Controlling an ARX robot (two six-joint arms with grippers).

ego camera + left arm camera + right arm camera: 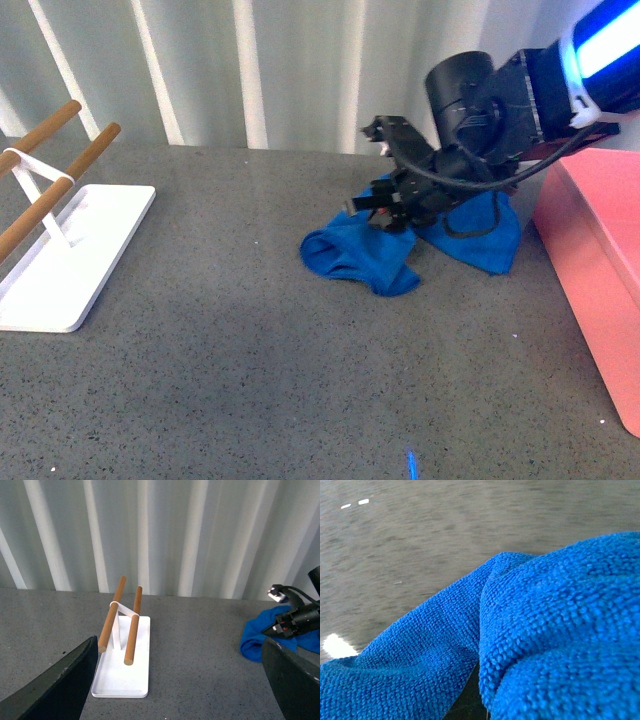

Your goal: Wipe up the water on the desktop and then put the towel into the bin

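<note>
The desktop is showing a dark grey colour everywhere, with fine light and dark speckles like stone. The towel is shining in a strong royal blue, and its surface is carrying a fine ribbed pattern of small loops. The bin is showing one plain salmon pink. The tray is appearing pure white, and its two rods are showing a warm wooden brown. Behind, the wall is showing pale grey-white with brighter vertical stripes. The right arm is looking black, and a band on it is glowing blue and white.
</note>
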